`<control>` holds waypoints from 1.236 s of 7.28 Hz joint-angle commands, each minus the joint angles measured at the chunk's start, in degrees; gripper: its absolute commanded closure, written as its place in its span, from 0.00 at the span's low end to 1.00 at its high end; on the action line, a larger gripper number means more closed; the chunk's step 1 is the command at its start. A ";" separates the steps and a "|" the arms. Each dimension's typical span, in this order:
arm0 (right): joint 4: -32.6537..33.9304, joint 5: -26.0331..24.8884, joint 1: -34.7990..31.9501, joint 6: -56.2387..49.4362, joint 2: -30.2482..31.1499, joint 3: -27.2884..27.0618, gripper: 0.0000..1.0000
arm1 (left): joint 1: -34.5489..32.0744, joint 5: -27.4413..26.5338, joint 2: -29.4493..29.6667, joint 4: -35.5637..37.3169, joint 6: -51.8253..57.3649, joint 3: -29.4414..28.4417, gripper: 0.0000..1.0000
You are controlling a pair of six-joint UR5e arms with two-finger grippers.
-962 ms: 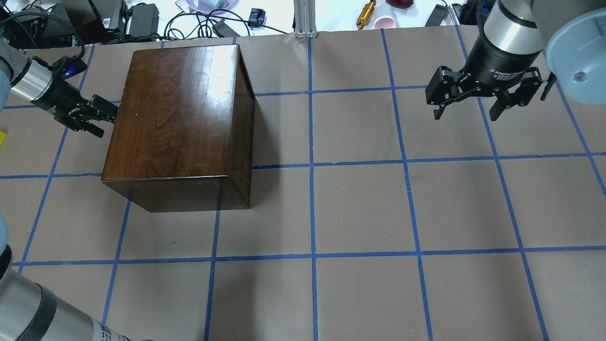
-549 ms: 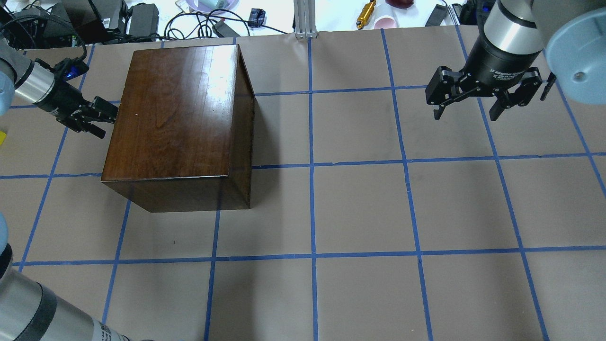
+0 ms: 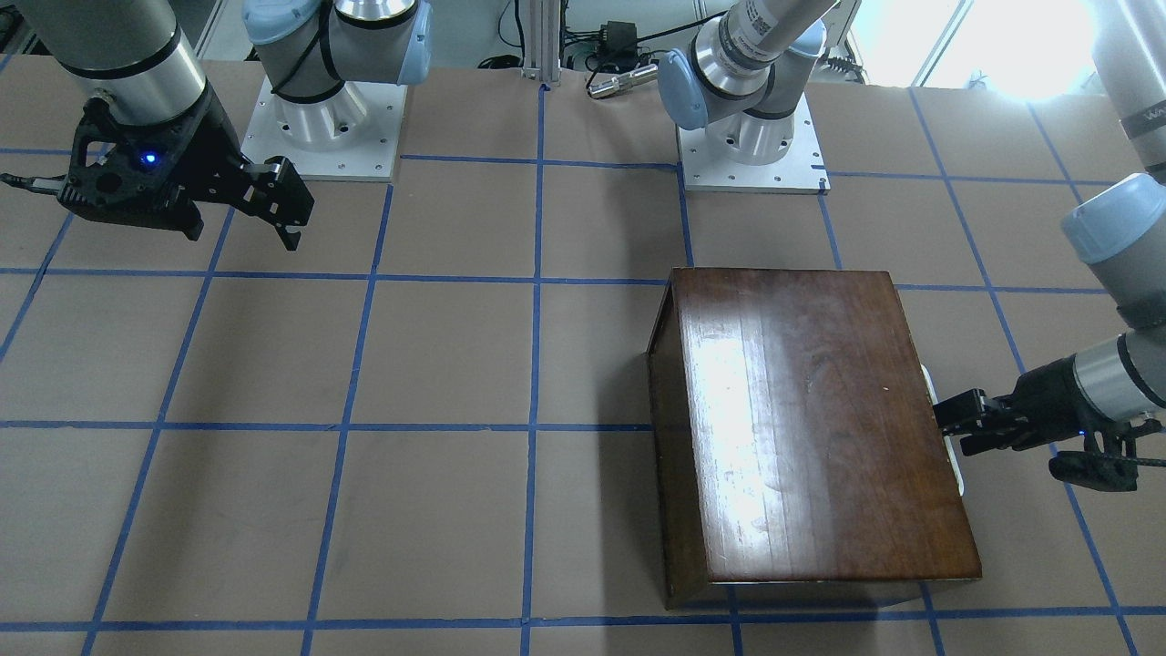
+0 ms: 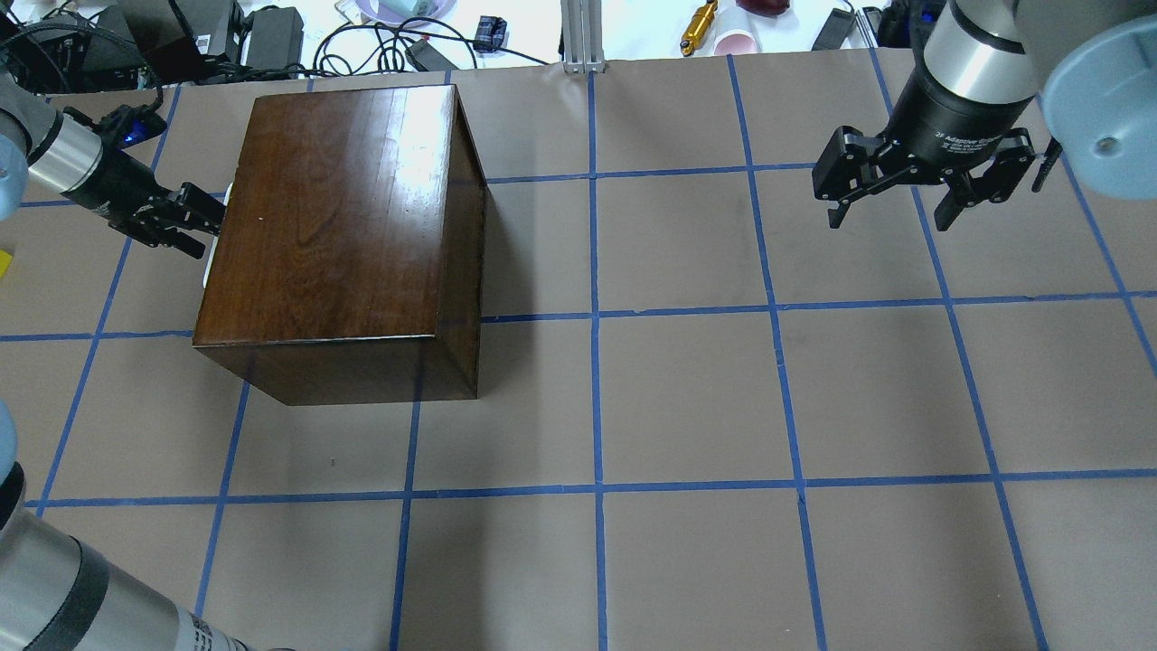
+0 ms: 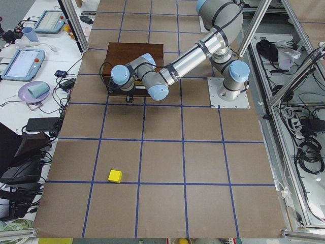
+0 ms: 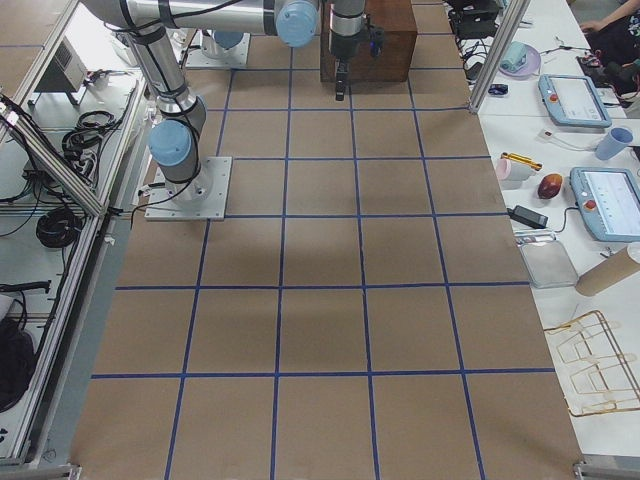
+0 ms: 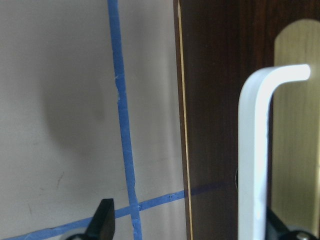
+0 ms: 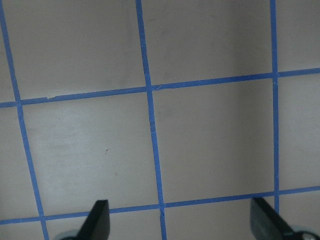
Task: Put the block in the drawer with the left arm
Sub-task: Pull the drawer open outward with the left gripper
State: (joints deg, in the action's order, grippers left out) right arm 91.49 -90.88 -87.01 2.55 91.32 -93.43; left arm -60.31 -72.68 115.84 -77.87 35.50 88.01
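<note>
The dark wooden box (image 4: 334, 208) stands at the table's left rear. Its drawer front (image 7: 210, 100) faces left, with a white handle (image 7: 254, 150) on it. My left gripper (image 4: 201, 224) is level with the drawer front, open, with the handle between its fingers, close to one finger (image 7: 280, 230). A thin white strip of the handle (image 4: 209, 262) shows past the box's left edge. The yellow block (image 5: 115, 176) lies on the table far to the left of the box, apart from both grippers. My right gripper (image 4: 890, 217) hangs open and empty at the rear right.
Blue tape lines grid the brown table (image 4: 687, 398). Cables, chargers and small items (image 4: 271, 36) lie beyond the far edge. The arm bases (image 3: 751, 155) stand on the robot's side.
A white strip of the handle has come into view at the box's left edge. The left gripper has shifted slightly. The right arm has not moved.
</note>
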 commanded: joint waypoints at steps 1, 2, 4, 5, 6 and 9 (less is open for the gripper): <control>0.00 0.00 0.00 0.00 0.00 0.00 0.00 | 1.32 -0.18 -0.09 0.09 0.10 -0.47 0.20; 0.00 0.00 0.00 0.00 0.00 0.00 0.00 | 2.64 -0.35 -0.09 0.09 0.36 -0.47 0.20; 0.00 0.00 0.00 0.00 0.00 0.00 0.00 | 3.53 -2.27 -0.26 0.26 0.36 -0.64 0.20; 0.00 0.00 0.00 0.00 0.00 0.00 0.00 | 4.14 -3.07 -0.35 0.17 0.45 -0.99 0.20; 0.00 0.00 0.00 0.00 0.00 0.00 0.00 | 4.24 -3.17 -0.35 0.26 0.45 -0.99 0.20; 0.00 0.00 0.00 0.00 0.00 0.00 0.00 | 4.24 -4.13 -0.44 0.26 0.45 -1.69 0.20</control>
State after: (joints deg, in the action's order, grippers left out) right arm 91.49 -90.88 -87.01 2.55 91.32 -93.43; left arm -56.10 -76.46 115.42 -77.61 35.94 86.69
